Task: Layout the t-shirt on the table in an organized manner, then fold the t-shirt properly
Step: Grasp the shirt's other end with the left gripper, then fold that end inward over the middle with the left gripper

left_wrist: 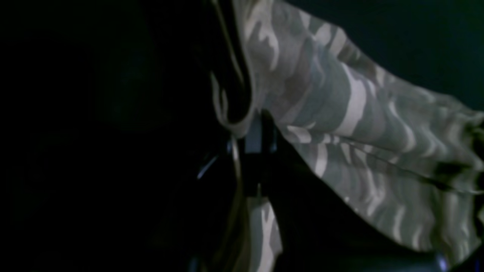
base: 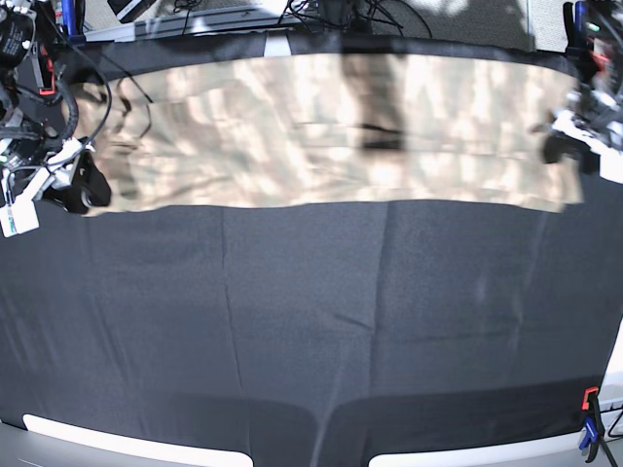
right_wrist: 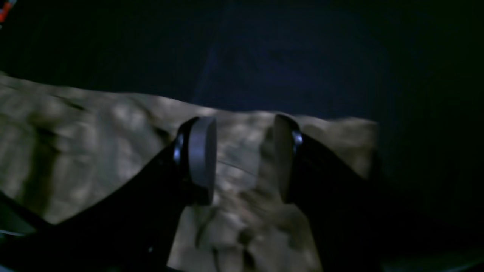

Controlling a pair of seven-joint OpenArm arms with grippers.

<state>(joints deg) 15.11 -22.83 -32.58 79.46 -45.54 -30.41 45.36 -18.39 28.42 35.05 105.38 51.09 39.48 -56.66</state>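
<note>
T-shirt [base: 321, 131] spread as a wide band across the far part of the table [base: 311, 321], reaching nearly from one side to the other. Left gripper [left_wrist: 254, 138], at the shirt's end on the base view's right, is clamped on a fold of cloth. Right gripper [right_wrist: 244, 160] is at the opposite end, fingers [right_wrist: 202, 158] apart over the fabric.

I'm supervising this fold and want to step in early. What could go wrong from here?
1. The left gripper pinches only a thin edge of the t-shirt; it may slip out when pulled.
2. The right gripper is open over the cloth, so lifting now would raise one end only and bunch the shirt.
</note>
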